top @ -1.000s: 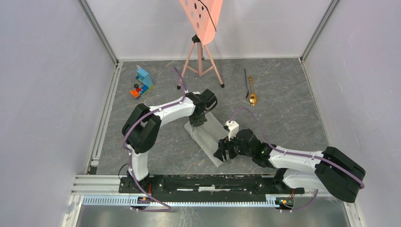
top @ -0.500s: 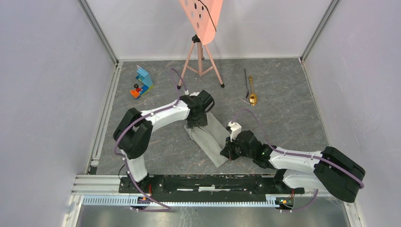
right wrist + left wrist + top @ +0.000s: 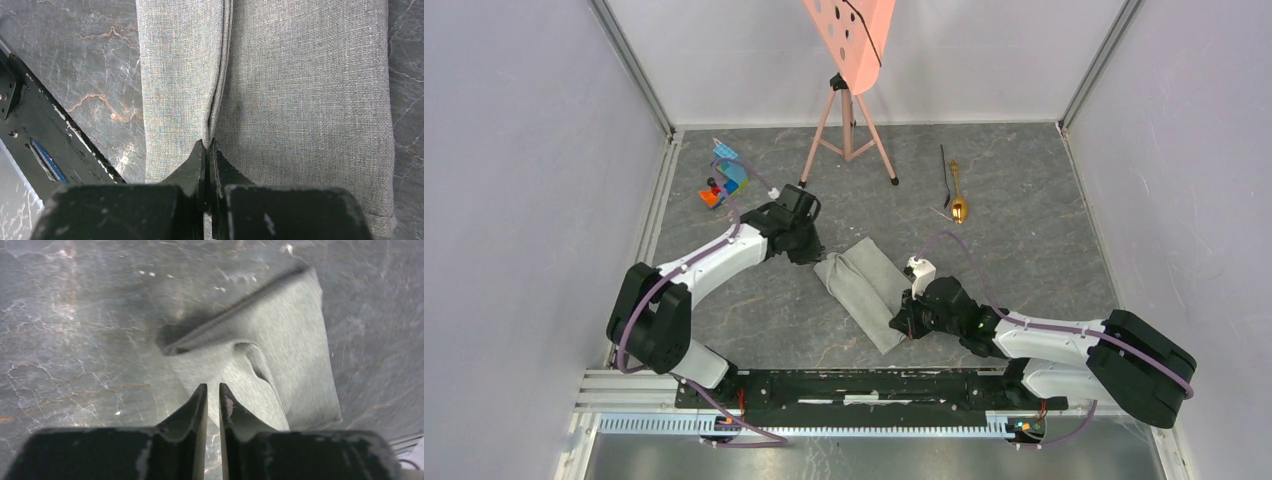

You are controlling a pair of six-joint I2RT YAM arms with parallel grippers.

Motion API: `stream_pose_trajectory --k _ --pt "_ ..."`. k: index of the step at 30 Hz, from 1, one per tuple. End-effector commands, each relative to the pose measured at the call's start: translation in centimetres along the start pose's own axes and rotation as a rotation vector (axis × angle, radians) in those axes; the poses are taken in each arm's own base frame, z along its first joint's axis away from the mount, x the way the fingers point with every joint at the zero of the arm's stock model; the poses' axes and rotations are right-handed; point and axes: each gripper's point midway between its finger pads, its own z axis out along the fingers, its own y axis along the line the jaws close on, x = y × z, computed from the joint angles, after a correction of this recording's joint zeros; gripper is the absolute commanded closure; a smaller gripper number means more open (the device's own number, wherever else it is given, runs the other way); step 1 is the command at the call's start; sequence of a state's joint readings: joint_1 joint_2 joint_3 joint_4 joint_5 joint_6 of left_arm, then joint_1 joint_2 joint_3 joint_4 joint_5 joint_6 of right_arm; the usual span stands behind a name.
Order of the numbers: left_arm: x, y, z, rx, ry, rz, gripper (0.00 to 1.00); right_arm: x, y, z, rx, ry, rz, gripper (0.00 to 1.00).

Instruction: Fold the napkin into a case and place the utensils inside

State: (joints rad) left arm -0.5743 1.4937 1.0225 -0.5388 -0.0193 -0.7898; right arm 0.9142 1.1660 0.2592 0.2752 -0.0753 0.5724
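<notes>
The napkin (image 3: 864,290) lies in the middle of the bench (image 3: 1044,270) as a narrow layered oblong, so the folding looks largely done, though its far end is rumpled. The right pincer (image 3: 207,142) is pressed together at the seam on the near end; whether it nips cloth I cannot tell. The left pincer (image 3: 210,387) hangs over the far end, slightly apart and empty. The spoon (image 3: 959,205) and black utensil (image 3: 944,175) lie well apart at the far right, so loading is all left.

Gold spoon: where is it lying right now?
In the top external view, the gold spoon lies far right of centre on the table, just right of the thin black utensil, right of the pink board's tripod and beyond the napkin.
</notes>
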Motion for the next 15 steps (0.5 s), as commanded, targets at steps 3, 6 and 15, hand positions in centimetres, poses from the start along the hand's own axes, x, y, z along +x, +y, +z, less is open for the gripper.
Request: stream_pose_trajectory --k 3,6,15 --pt "-0.7 -1.9 1.7 0.186 0.045 -0.014 0.85 -0.9 0.2 0.2 -0.001 -0.033 0.005 1.0" --pt "-0.7 -2.3 2.8 0.205 0.056 -0.027 0.86 -0.8 0.1 0.3 0.001 -0.028 0.006 1.0" --pt "-0.6 -2.4 5.1 0.202 0.073 -0.046 0.87 -0.7 0.4 0.3 -0.011 -0.018 0.011 1.0"
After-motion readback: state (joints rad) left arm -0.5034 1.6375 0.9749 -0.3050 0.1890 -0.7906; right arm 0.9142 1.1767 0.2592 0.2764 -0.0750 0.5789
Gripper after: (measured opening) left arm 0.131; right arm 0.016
